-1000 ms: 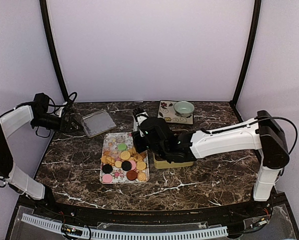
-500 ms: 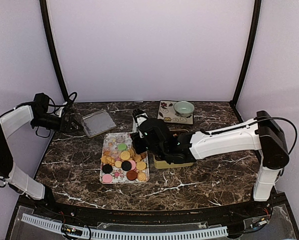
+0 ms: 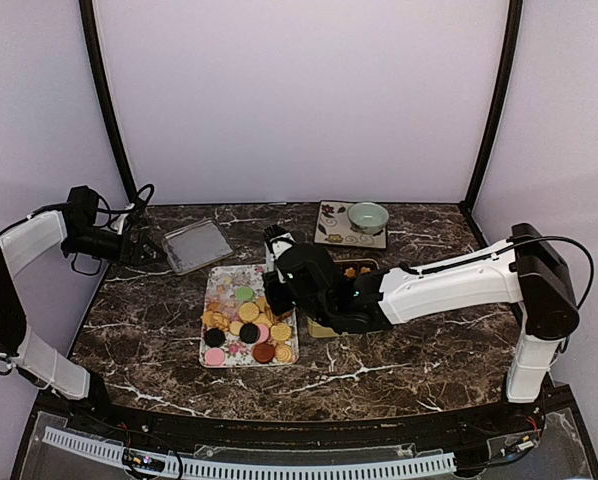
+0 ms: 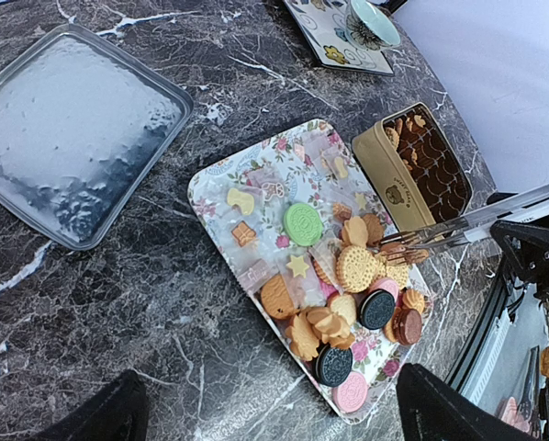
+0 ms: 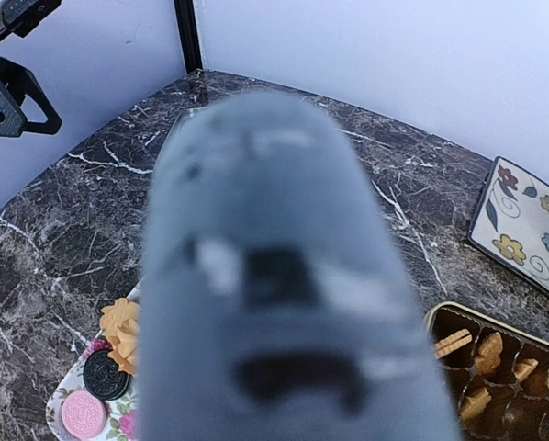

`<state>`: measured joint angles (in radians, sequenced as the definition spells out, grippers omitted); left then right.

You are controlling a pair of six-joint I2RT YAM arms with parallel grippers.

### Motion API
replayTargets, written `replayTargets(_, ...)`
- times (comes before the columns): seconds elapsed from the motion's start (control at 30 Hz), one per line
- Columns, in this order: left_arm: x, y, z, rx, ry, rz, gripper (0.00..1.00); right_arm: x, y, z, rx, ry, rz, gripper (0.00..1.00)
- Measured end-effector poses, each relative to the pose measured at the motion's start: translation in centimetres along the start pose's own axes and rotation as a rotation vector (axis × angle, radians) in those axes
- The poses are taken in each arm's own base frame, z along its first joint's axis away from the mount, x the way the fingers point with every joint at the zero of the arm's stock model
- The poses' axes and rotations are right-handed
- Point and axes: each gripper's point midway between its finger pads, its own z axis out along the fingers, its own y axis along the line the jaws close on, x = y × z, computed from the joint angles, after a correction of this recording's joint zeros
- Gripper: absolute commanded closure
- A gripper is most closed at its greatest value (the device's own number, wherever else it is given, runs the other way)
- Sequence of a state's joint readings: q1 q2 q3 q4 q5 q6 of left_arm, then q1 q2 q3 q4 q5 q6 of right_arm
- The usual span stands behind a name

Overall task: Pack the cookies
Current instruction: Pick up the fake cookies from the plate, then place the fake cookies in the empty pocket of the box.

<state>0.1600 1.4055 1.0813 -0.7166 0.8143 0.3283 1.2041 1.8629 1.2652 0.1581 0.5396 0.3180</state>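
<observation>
The cookies (image 4: 348,276) lie heaped on the flowery tray (image 4: 215,184): tan rounds, dark sandwich discs, a green one and pink ones. They also show in the top view (image 3: 247,320). The gold tin (image 4: 385,179) stands right of the tray with biscuits in its brown cups. My right gripper (image 3: 282,280) hangs over the tray's tin-side edge and holds metal tongs (image 4: 476,219). The tongs' tips sit among the tan cookies, at a brown biscuit. A blurred grey shape (image 5: 274,276) hides the right fingers. My left gripper (image 4: 274,413) is open and empty, far left of the tray.
A clear plastic lid (image 3: 197,245) lies on the dark marble table by my left gripper. A patterned plate (image 3: 329,228) with a green bowl (image 3: 368,215) stands at the back. The right arm crosses above the tin (image 3: 321,328). Black frame posts stand at the back corners.
My right arm has shifted a little left and nearer, bringing the tongs further over the tray. The left arm has not moved.
</observation>
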Motion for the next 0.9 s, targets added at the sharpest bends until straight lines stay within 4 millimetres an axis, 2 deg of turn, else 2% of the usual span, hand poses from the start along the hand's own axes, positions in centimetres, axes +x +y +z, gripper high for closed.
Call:
replayTargets(0.13, 0.0, 0.0, 0.0, 0.001, 0.000, -0.001, 0.04, 0.0, -0.1, 0.0, 0.008, -0.001, -0.011, 0.86)
replayTargets(0.33, 0.0, -0.1, 0.0, 0.001, -0.001, 0.002, 0.04, -0.7, -0.5, -0.5, 0.020, -0.010, -0.029, 0.87)
replayTargets(0.5, -0.1, -0.1, -0.1, 0.000, -0.004, 0.004, 0.04, -2.9, -2.1, -1.5, 0.045, -0.042, -0.018, 0.90)
replayTargets(0.57, -0.1, -0.2, -0.2, -0.001, -0.005, 0.005, 0.04, -4.1, -3.5, -2.0, 0.061, -0.065, 0.004, 0.91)
replayTargets(0.73, 0.0, -0.3, -0.2, 0.001, -0.004, 0.004, 0.04, -6.7, -9.5, -3.9, 0.147, -0.120, 0.066, 0.91)
replayTargets(0.9, 0.0, -0.3, -0.2, 0.001, -0.003, 0.002, 0.04, -6.6, -14.0, -5.1, 0.219, -0.122, 0.075, 0.92)
